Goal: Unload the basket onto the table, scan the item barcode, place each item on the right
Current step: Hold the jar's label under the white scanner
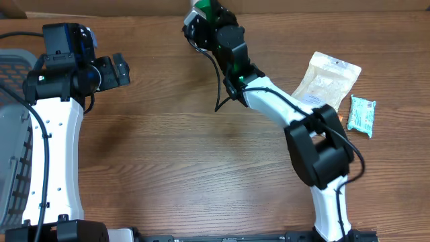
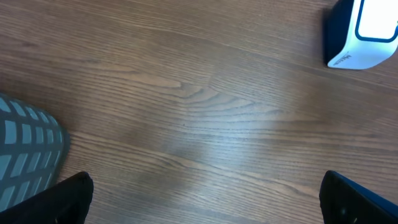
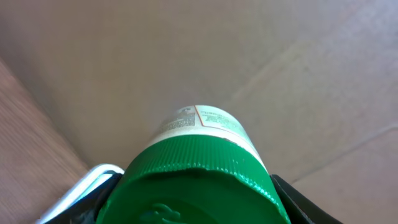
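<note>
The item is a white-labelled bottle (image 3: 200, 122) with a ribbed green cap (image 3: 193, 177). My right gripper (image 3: 196, 202) is shut on it, with a dark finger on each side of the cap. Overhead, the right gripper (image 1: 213, 25) holds the green bottle (image 1: 203, 9) at the table's far edge, top centre. The white and blue scanner (image 2: 364, 31) shows in the left wrist view, top right; a white rim (image 3: 84, 183) lies beside the cap. My left gripper (image 2: 202, 196) hangs open over bare wood with nothing in it, and overhead the left gripper (image 1: 123, 70) is at the far left.
A grey mesh basket (image 1: 12, 74) stands at the left edge, and the basket's corner (image 2: 28, 146) shows beside my left fingers. A clear pouch (image 1: 327, 79) and a teal packet (image 1: 361, 115) lie at the right. A cardboard wall (image 3: 280, 56) runs along the back.
</note>
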Robot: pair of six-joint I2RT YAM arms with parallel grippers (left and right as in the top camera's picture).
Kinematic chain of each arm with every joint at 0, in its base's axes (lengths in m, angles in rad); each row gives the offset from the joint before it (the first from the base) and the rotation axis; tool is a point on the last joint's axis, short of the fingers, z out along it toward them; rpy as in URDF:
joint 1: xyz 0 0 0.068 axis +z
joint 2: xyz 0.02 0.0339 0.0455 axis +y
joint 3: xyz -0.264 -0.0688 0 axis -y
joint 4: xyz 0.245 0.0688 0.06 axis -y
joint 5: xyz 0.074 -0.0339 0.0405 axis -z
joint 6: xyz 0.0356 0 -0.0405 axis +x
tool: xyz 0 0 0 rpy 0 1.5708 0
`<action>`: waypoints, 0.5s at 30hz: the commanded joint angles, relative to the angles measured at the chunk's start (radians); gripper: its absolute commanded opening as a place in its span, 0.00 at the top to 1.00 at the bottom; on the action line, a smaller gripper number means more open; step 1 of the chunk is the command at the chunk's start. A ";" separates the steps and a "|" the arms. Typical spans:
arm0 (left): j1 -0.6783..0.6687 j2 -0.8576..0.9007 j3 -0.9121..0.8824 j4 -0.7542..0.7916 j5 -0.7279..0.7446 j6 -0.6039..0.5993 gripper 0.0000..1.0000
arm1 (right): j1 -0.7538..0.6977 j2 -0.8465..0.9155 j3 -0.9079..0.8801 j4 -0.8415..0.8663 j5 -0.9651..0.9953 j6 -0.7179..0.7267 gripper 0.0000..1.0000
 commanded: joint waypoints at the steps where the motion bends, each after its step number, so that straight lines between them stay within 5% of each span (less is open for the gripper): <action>1: 0.003 -0.004 0.012 0.001 -0.012 0.016 0.00 | -0.033 0.068 0.021 0.114 0.012 -0.140 0.46; 15: 0.003 -0.004 0.012 0.001 -0.012 0.016 0.00 | -0.046 0.166 0.030 0.142 -0.085 -0.281 0.46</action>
